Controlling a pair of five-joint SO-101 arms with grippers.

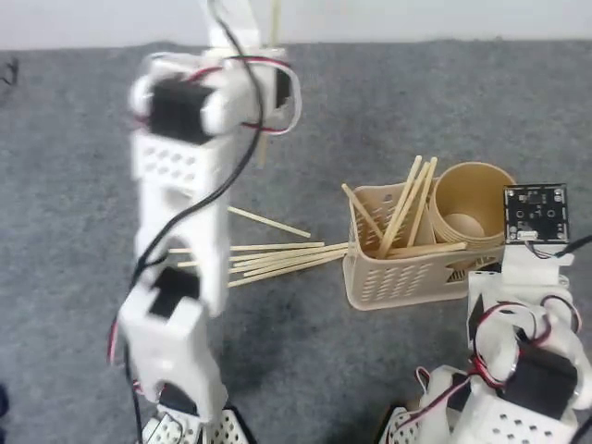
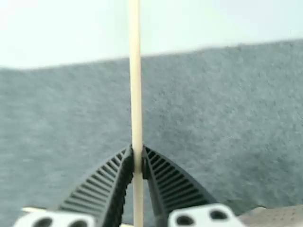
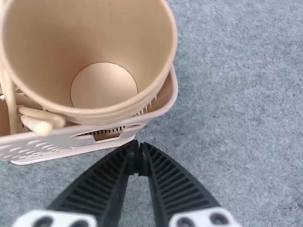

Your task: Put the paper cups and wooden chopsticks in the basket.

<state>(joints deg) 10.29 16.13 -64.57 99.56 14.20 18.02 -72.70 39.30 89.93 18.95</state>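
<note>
My left gripper is shut on a single wooden chopstick, which stands upright between its fingers. In the high view that arm is raised over the back left of the grey carpet, and the chopstick sticks up above it. The beige basket sits at the right, holding several chopsticks and stacked paper cups. Several loose chopsticks lie on the carpet just left of the basket. My right gripper is shut on nothing, right beside the basket wall below the paper cup.
Grey carpet covers the whole work area, with open room at the far left and behind the basket. A pale wall runs along the back edge. The right arm's body crowds the front right corner.
</note>
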